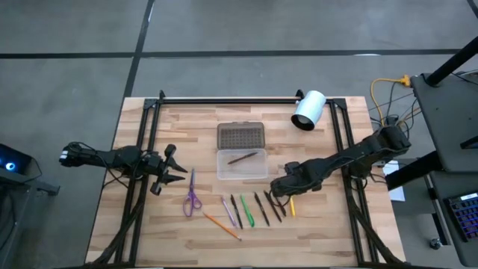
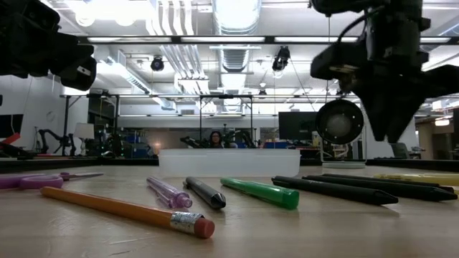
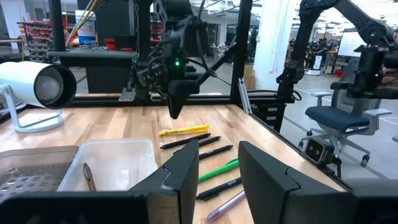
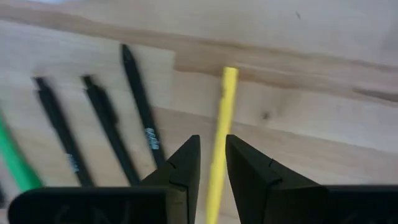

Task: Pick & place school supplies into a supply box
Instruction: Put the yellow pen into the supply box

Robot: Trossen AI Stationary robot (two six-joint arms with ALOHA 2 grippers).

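The supply box [image 1: 241, 166] is a clear tray near the table's middle, with one brown pencil [image 1: 242, 158] in it and its dotted grey lid [image 1: 240, 136] lying open on the far side. Pens lie in a row on the wood: purple [image 1: 228, 211], green [image 1: 246, 211], several black ones [image 1: 261, 208] and a yellow one [image 1: 292, 205]. Left of them lie an orange pencil [image 1: 222, 226] and purple scissors [image 1: 192, 197]. My right gripper [image 4: 212, 152] hovers above the yellow pen [image 4: 219, 143], fingers a narrow gap apart. My left gripper [image 1: 178, 166] waits open near the scissors.
A white cylinder [image 1: 308, 110] on a stand sits at the far right of the table. Black frame rails [image 1: 142, 149] run along the left, right and far edges. Bare wood lies between the box and the left gripper. A person [image 2: 214, 138] sits far back in the room.
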